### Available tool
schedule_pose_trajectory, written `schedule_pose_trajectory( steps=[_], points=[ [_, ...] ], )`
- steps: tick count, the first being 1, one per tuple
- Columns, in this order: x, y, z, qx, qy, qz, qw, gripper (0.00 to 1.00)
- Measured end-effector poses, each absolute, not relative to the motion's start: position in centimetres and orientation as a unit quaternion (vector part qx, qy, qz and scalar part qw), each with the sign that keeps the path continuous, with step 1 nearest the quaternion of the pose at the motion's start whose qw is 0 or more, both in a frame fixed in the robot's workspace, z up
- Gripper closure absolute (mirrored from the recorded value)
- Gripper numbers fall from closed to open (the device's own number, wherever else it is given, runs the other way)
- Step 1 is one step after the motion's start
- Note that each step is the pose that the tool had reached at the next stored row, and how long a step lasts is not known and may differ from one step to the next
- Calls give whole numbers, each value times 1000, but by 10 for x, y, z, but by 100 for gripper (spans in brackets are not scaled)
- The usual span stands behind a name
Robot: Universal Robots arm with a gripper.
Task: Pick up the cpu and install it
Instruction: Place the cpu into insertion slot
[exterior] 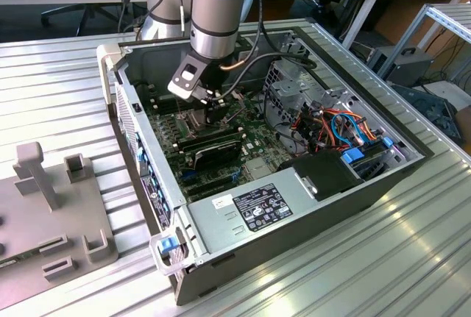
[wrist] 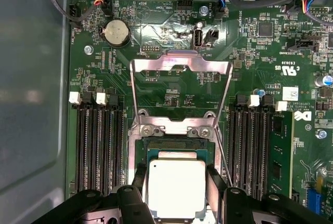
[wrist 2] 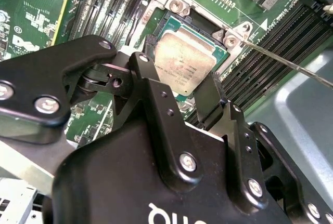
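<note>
Ribbed metal table (exterior: 412,258) is carrying the open computer case (exterior: 346,203). The arm (exterior: 221,8) is reaching down into it, with the power supply (exterior: 250,210) lying at about five o'clock from the wrist in the exterior view. On the motherboard (wrist: 270,52) the hinged load frame (wrist: 179,63) is lying thrown back, and memory slots (wrist: 99,146) are running along both sides of the socket (wrist: 174,145). The gripper (wrist: 177,178) is hanging directly over the socket. Taking the frame hinge as twelve o'clock, its fingers (wrist: 216,180) are sitting at three and nine, drawn in to the chip's width and apparently pressing on opposite edges of the cpu (wrist 2: 184,60). The chip is lying flat at the socket with its metal lid facing up toward the wrist. It is close to square, so no long axis is showing, and its edges are running parallel to the memory slots. Whether it is fully seated cannot be told. The main risk is the chip settling slightly offset or rotated, which would bend socket contacts under any downward push. A one-sided release could be tipping it onto an edge. The fingers are also working close to the socket walls, and the thin lever rod (wrist 2: 286,60) is passing near one fingertip, so a sideways drift could be snagging it.
</note>
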State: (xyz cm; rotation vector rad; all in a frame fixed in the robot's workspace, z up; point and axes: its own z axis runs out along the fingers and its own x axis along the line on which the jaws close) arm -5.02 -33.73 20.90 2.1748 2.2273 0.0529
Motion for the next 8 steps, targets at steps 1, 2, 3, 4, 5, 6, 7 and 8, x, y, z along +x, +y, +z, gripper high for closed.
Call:
schedule_pose_trajectory(
  steps=[1,2,3,4,5,6,7,8],
  points=[
    [-50,-337,209,698,715,17,14,45],
    [-49,-337,209,698,715,17,14,45],
    [-49,-337,209,698,715,17,14,45],
    [-49,-337,209,698,715,17,14,45],
    [-48,-337,209,698,715,17,14,45],
    [-48,-337,209,698,715,18,13,45],
    [-48,-337,209,698,715,18,13,45],
    [-48,-337,209,698,715,18,13,45]
  ],
)
